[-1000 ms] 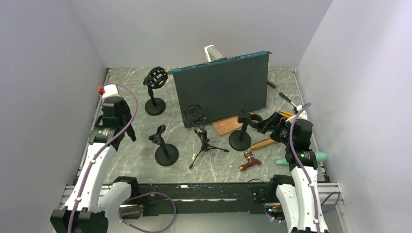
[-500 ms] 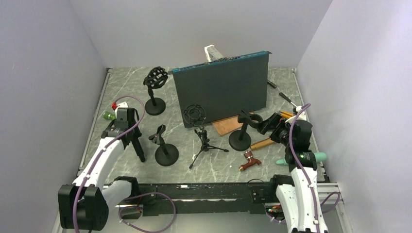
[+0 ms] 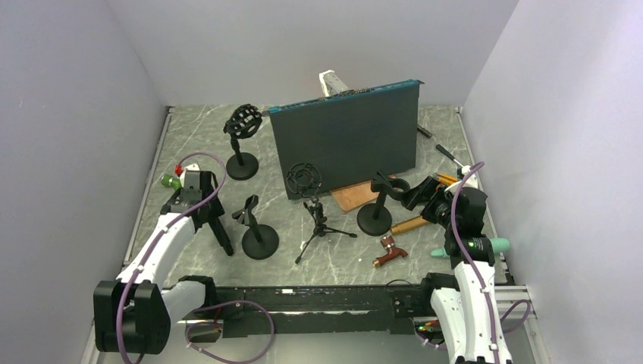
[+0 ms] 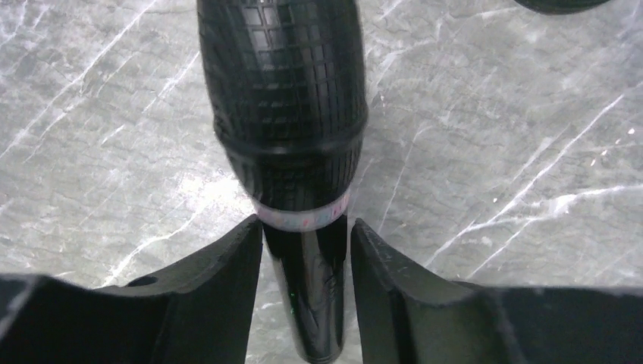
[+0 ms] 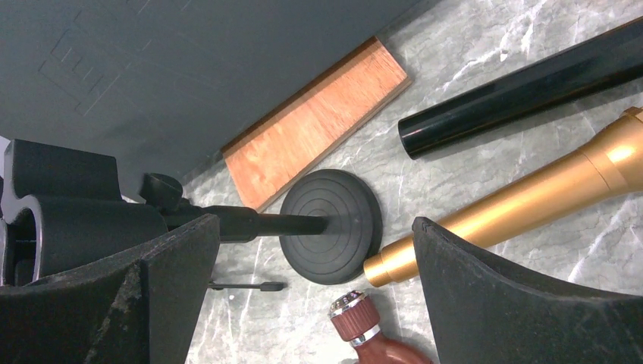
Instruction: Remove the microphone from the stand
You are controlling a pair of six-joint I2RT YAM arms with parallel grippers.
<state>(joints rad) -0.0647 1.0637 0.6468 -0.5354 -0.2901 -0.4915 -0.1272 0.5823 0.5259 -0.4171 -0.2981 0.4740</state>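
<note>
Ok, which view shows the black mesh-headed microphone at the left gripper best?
The left wrist view: the black mesh-headed microphone fills the frame, its handle between the left gripper's open fingers. The top external view shows the microphone only as a thin dark stick below that gripper. The right wrist view misses it entirely.

The microphone (image 4: 284, 106) has a matt black mesh head and a glossy black handle. The table (image 4: 515, 152) looks like grey veined stone, smooth with a soft sheen. A board (image 5: 315, 125) shows reddish wood grain, and a tube (image 5: 515, 205) is satin gold metal.
</note>
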